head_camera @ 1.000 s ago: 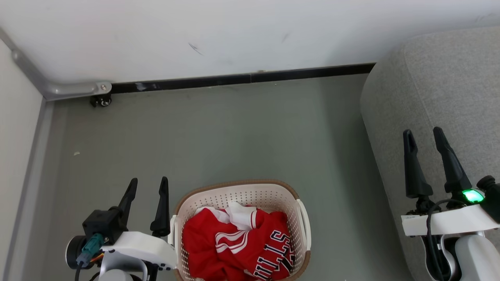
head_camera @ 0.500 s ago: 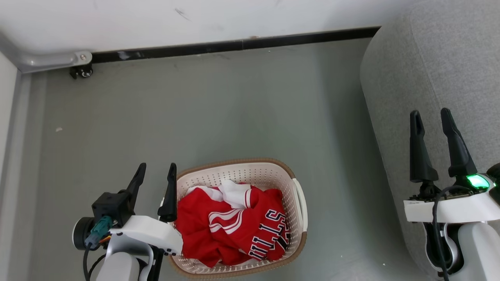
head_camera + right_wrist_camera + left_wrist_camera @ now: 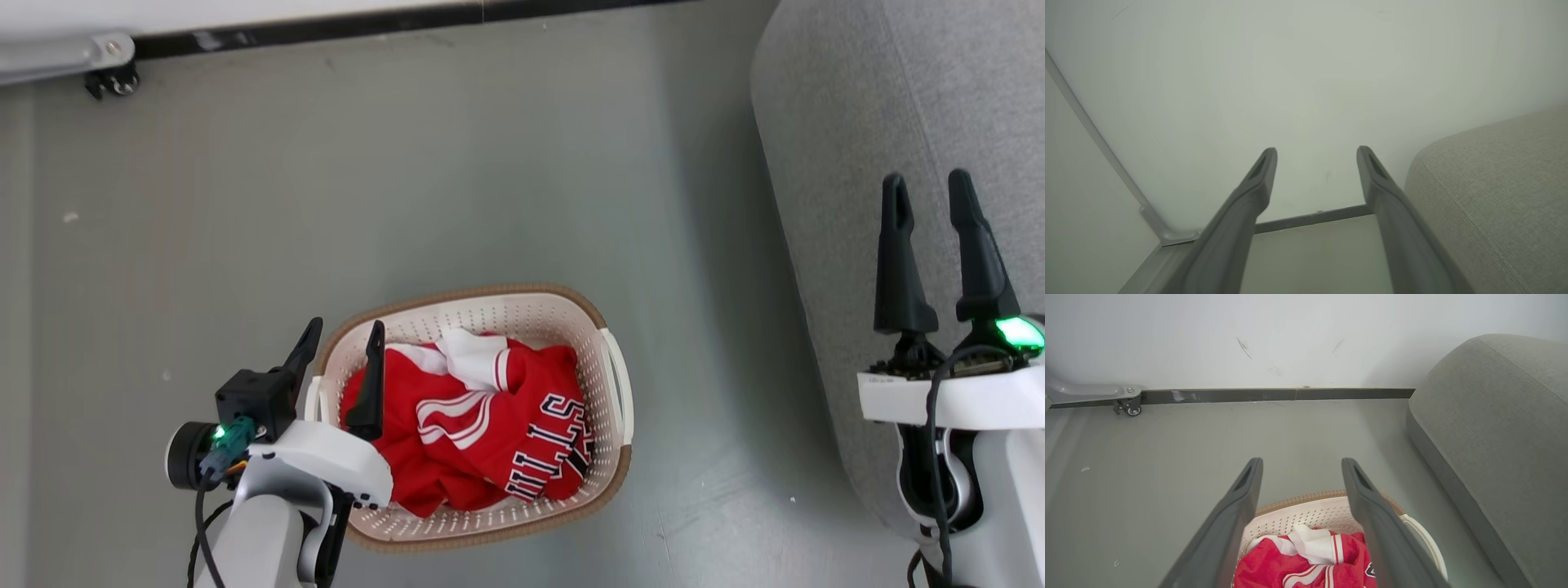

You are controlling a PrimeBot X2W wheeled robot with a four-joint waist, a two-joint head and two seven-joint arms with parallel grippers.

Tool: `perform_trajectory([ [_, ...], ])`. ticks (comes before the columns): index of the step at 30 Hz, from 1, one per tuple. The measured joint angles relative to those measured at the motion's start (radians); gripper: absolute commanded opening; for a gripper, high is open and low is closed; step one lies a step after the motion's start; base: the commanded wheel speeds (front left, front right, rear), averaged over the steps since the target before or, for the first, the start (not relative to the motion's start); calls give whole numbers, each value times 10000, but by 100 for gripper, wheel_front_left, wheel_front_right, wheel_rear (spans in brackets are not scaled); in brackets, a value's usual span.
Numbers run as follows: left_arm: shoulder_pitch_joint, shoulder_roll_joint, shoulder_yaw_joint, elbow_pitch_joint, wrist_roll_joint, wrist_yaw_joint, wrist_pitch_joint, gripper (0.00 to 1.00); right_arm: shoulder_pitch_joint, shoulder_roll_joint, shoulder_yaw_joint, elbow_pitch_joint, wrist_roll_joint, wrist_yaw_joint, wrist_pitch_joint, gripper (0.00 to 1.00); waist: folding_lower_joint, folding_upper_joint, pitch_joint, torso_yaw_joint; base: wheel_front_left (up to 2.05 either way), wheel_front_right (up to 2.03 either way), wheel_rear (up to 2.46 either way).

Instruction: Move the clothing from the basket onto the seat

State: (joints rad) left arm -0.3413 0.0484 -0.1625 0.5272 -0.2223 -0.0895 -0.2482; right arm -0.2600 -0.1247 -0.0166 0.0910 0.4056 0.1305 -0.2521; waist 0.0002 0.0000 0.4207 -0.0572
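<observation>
On the floor (image 3: 408, 163), near the seat (image 3: 857, 122) but not touching it, the basket (image 3: 506, 314) holds all the clothing (image 3: 473, 425), a crumpled red heap with a white-trimmed fold raised toward the far side. The left claw (image 3: 344, 327) is released and empty. One finger is over the inside of the basket and the other is by its left rim. The right claw (image 3: 927, 180), also spread and empty, hangs over the seat's rounded edge.

The step in hand looks like the reach into the basket. To do it well, the left claw should:
- shift inward until both fingers clear the rim;
- tip downward, since its wrist view points past the basket;
- sink onto the raised fold and bite deep into the cloth, not just the trim;
- lift straight up, because a snagged hem could drag or tip the light basket.
</observation>
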Motion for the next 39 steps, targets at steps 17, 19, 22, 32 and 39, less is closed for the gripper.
perform_trajectory([
  [17, -1271, -10, -272, 1459, 205, -79, 0, 100, -1203, 98, 165, -539, 242, 0, -2, 100, 0, 0, 1573, -268, 0, 0, 0],
  [19, -1430, -8, -385, 1647, 349, -88, 0, 100, -1331, 94, 161, -568, 295, 0, -2, 100, 0, 0, 1757, -296, 0, 0, 0],
  [22, -1695, -12, -535, 1927, 508, -88, 0, 100, -1449, 92, 196, -635, 305, 0, -2, 100, -1, 0, 2031, -336, 0, 0, 0],
  [32, -2603, -10, -909, 2930, 786, -173, 65, 100, -1873, 104, 245, -838, 359, 0, -2, 100, 0, 0, 2937, -465, 0, 0, 0],
  [39, -3242, -21, -1147, 3676, 982, -178, 286, 100, -2245, 182, 222, -930, 362, 0, -2, 100, 0, 0, 3553, -578, 0, 0, 0],
])
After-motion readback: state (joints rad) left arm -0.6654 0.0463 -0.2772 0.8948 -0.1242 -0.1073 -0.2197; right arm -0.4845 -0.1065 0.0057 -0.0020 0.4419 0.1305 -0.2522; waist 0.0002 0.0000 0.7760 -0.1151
